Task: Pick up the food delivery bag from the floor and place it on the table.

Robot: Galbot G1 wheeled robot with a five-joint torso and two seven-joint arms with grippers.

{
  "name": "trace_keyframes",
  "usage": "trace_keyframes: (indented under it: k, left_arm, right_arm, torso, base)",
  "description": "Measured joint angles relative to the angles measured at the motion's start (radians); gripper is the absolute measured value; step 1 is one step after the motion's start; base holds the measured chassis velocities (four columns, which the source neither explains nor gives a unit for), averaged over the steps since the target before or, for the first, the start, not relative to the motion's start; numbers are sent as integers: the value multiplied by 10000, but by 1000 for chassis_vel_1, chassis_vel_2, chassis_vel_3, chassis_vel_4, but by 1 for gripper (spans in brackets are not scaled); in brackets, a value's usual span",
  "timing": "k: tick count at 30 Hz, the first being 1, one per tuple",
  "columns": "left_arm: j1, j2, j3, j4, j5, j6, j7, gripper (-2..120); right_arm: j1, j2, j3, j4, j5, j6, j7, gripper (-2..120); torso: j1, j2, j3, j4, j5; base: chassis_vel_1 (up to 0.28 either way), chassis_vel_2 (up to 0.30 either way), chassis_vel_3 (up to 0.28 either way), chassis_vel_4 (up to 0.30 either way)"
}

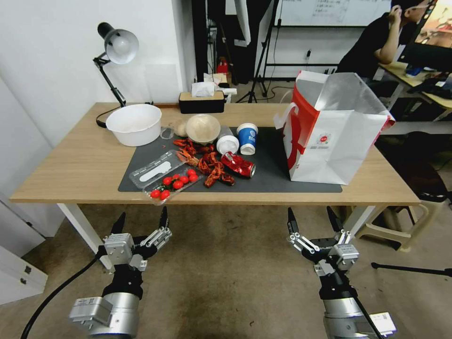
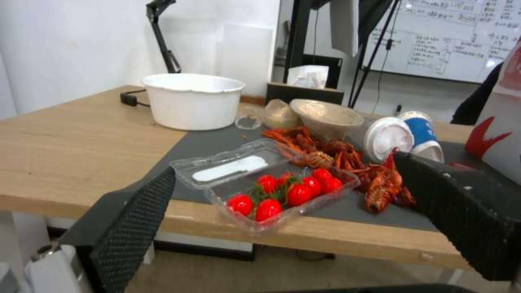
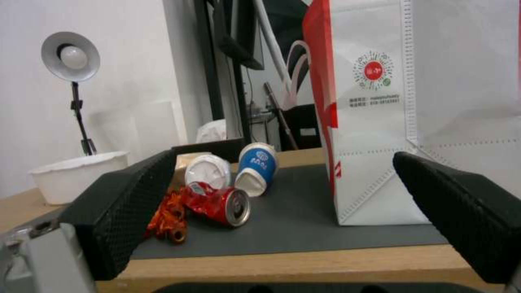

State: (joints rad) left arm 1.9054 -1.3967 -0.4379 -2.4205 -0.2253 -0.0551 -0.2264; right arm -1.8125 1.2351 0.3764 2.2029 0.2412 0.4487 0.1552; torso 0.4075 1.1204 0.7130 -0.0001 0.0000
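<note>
Jaws apart on both: left gripper (image 1: 141, 220) and right gripper (image 1: 314, 220) hang empty over the floor (image 1: 226, 282), just near of the bench (image 1: 70, 165) edge. Food delivery bag (image 1: 329, 136) stands upright on bench, right end of dark mat (image 1: 273, 174), mouth open. Crushed red can (image 1: 239, 165) lies left of bag.

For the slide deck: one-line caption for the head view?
Food delivery bag upright on the table; both grippers open below its edge.
</note>
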Motion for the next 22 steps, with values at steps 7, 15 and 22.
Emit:
trace_keyframes:
  k: [7,15,22]
  left_arm:
    - [19,-1,-12,-5,0,-24,-37,100]
    - [24,0,-16,-9,3,-24,-41,100]
    - [28,1,-17,-13,4,-25,-41,100]
  right_arm:
    - [-25,7,2,-18,-3,8,0,100]
    - [-28,5,8,-18,-3,14,0,100]
    - [-28,4,12,-18,-3,17,0,100]
  torso:
    - [0,0,0,0,0]
    - [1,0,0,0,0]
    - [0,0,0,0,0]
  base:
    - [0,0,0,0]
    - [0,0,0,0]
    - [0,0,0,0]
